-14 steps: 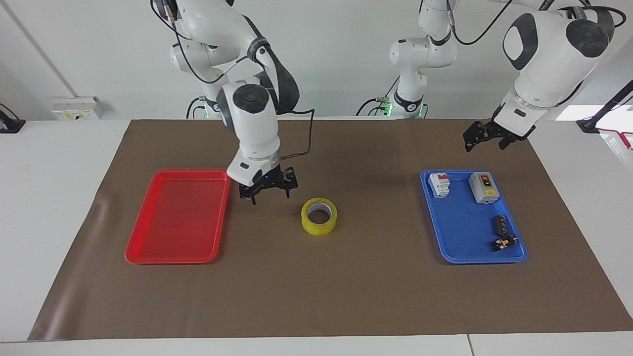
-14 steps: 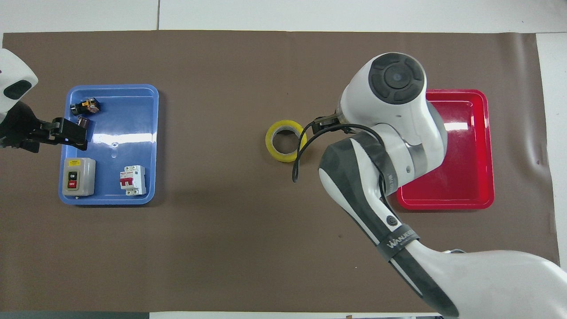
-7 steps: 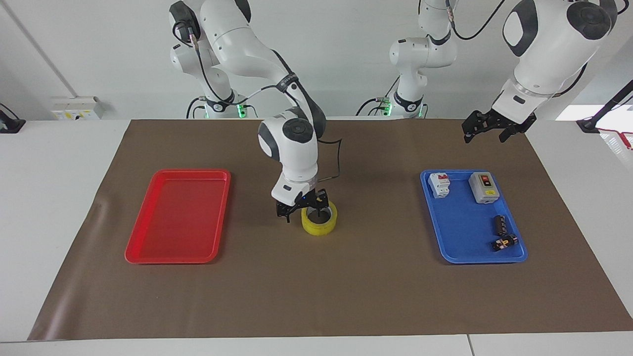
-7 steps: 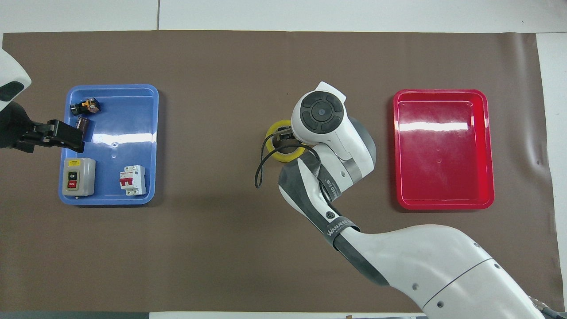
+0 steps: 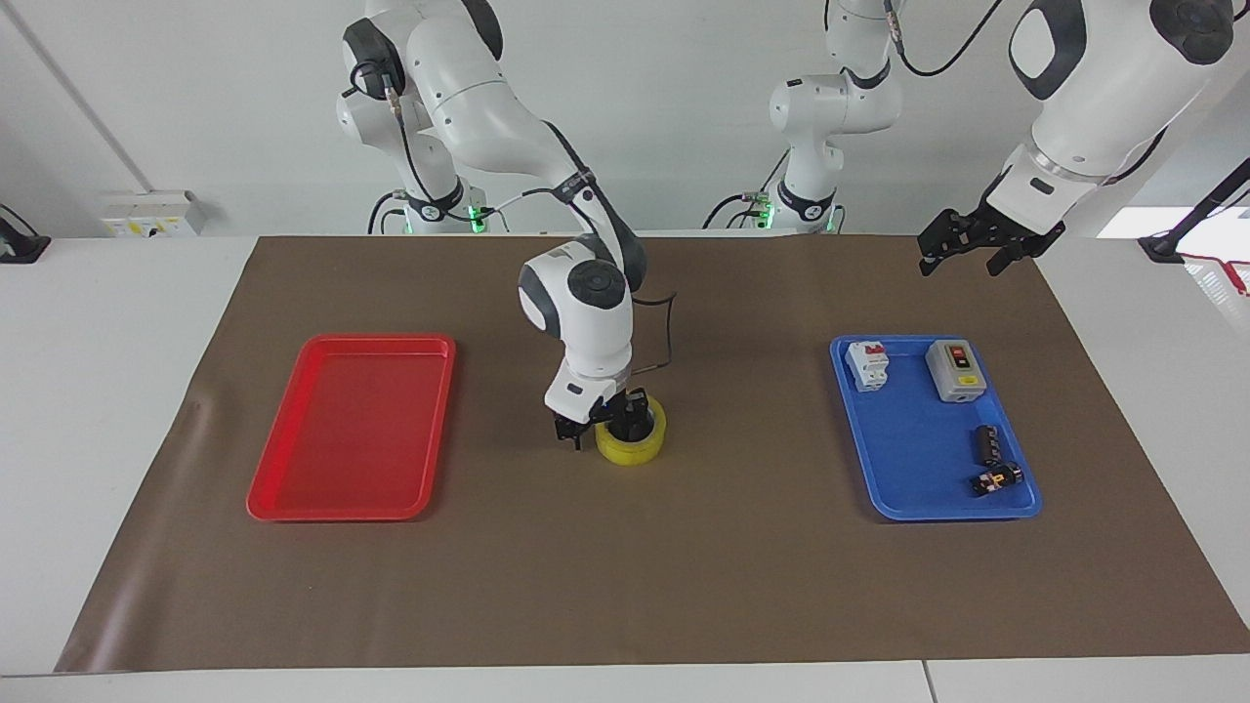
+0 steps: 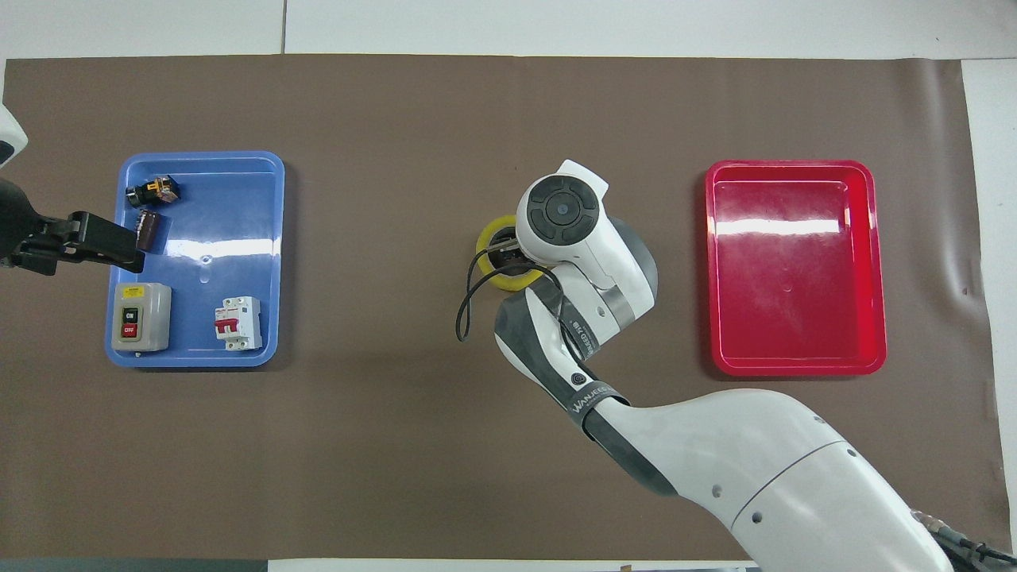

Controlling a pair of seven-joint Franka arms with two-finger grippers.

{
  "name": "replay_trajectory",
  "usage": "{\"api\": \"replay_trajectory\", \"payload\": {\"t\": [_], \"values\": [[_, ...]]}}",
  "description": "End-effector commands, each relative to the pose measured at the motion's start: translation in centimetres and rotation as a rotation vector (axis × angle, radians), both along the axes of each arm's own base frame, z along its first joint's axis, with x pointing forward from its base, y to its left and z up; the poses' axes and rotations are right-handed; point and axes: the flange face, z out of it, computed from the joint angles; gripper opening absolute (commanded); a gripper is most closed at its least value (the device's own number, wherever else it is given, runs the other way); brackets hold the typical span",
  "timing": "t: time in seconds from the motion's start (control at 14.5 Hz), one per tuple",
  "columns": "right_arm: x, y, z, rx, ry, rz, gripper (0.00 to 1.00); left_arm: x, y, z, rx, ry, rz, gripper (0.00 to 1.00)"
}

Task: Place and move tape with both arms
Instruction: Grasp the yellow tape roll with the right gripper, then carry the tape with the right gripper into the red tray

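Observation:
The yellow tape roll [image 5: 640, 449] lies flat on the brown mat [image 5: 625, 586] midway between the two trays; part of its rim shows in the overhead view [image 6: 486, 242]. My right gripper [image 5: 598, 430] is down at the roll, open, astride the wall on the red tray's side: one finger in the core, one outside and a little apart from the roll. In the overhead view the right wrist hides most of the right gripper [image 6: 504, 253]. My left gripper [image 5: 959, 256] is open and empty, raised over the blue tray's outer edge [image 6: 119, 248], where the arm waits.
A red tray [image 5: 352, 508] lies empty toward the right arm's end. A blue tray [image 5: 937, 513] toward the left arm's end holds a grey switch box [image 5: 955, 371], a white breaker [image 5: 867, 364] and small black components [image 5: 991, 459]. Two smaller white arms stand at the robots' edge.
My right gripper moved from beside the red tray to the tape and came down astride its wall. My left gripper rose slightly and drifted outward.

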Motion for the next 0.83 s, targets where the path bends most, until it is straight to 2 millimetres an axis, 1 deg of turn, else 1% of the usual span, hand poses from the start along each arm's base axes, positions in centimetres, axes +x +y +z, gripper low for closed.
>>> {"api": "replay_trajectory", "payload": {"t": [0.0, 0.07, 0.21, 0.28, 0.34, 0.41, 0.48, 0.55, 0.62, 0.69, 0.76], "values": [[0.1, -0.3, -1.0, 0.004, -0.016, 0.020, 0.22, -0.7, -0.6, 0.4, -0.023, 0.012, -0.023, 1.00], [0.1, -0.4, -1.1, 0.003, -0.011, 0.016, 0.00, -0.9, -0.6, 0.8, -0.021, 0.009, -0.025, 1.00], [0.2, -0.6, -0.8, -0.003, 0.005, 0.004, 0.00, -1.3, -0.7, 1.3, -0.016, 0.000, -0.028, 1.00], [0.5, -1.0, -0.4, -0.011, 0.013, -0.002, 0.00, -1.9, -0.8, 0.9, -0.014, 0.007, -0.031, 1.00], [0.7, -1.1, 0.2, -0.024, 0.028, -0.004, 0.00, -2.0, -0.6, 0.5, -0.013, 0.015, -0.026, 1.00], [1.5, -1.3, 1.9, -0.037, 0.041, -0.011, 0.00, -1.9, -0.5, 0.4, -0.013, 0.016, -0.023, 1.00], [2.5, -2.6, 3.7, -0.049, 0.055, -0.021, 0.00, -1.7, -0.7, 0.6, -0.014, 0.007, -0.026, 1.00], [3.3, -4.3, 5.2, -0.058, 0.066, -0.020, 0.00, -1.6, -0.8, 0.6, -0.014, 0.004, -0.029, 1.00], [3.9, -6.6, 7.9, -0.057, 0.059, -0.019, 0.00, -1.6, -0.9, 0.6, -0.014, 0.006, -0.031, 1.00], [4.2, -9.5, 10.0, -0.058, 0.057, -0.023, 0.00, -1.6, -0.9, 0.6, -0.014, 0.006, -0.031, 1.00], [4.3, -13.0, 11.9, -0.064, 0.064, -0.046, 0.00, -1.6, -0.9, 0.6, -0.015, 0.004, -0.031, 1.00]]}}
